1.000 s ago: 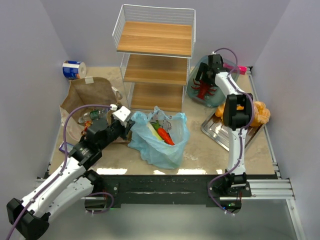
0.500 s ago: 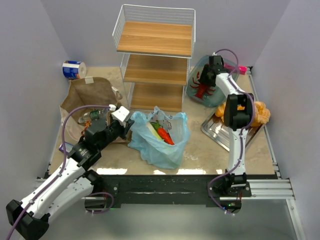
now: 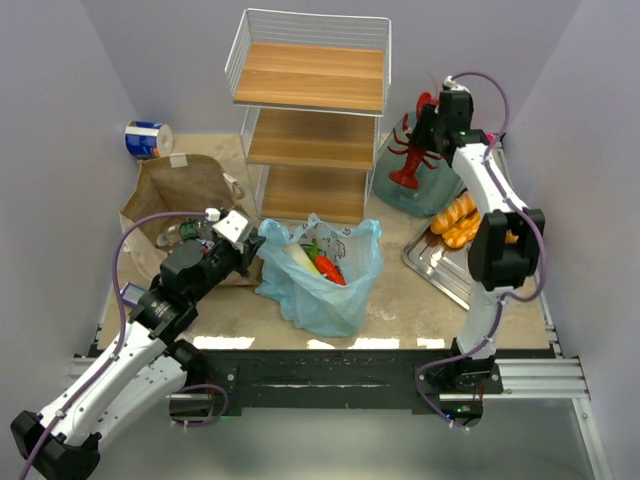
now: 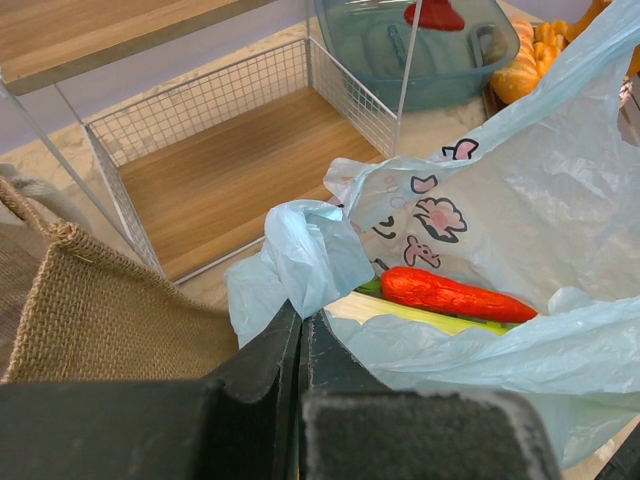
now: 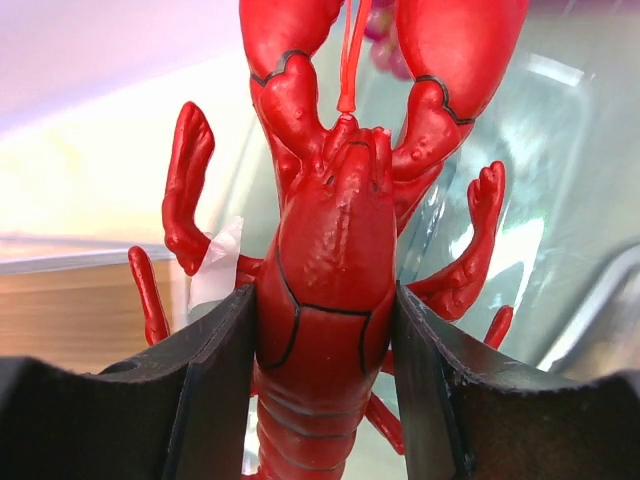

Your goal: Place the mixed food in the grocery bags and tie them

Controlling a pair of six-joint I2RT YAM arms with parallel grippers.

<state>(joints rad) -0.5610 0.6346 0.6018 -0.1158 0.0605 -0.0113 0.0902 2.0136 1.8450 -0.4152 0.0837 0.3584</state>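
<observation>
Lobster (image 3: 410,155) up in the air now, just right of the wire shelf (image 3: 312,75), where a second ago it lay in the teal dish (image 3: 408,200); the right end effector (image 5: 322,375) has lifted it clear and is clamped across its body. The left end effector (image 4: 302,340), in front of the shelf, stays pinched shut on the rim of the light-blue plastic bag (image 3: 335,295), barely shifted. From overhead you see the brown burlap bag (image 3: 175,190) left of the shelf and the breads (image 3: 455,220) off to its front right. The left wrist view looks into the blue bag: a leek (image 4: 440,322) under a red-orange piece (image 4: 455,297). Only the right wrist view shows the fingers (image 5: 215,380) pressing the lobster's sides
</observation>
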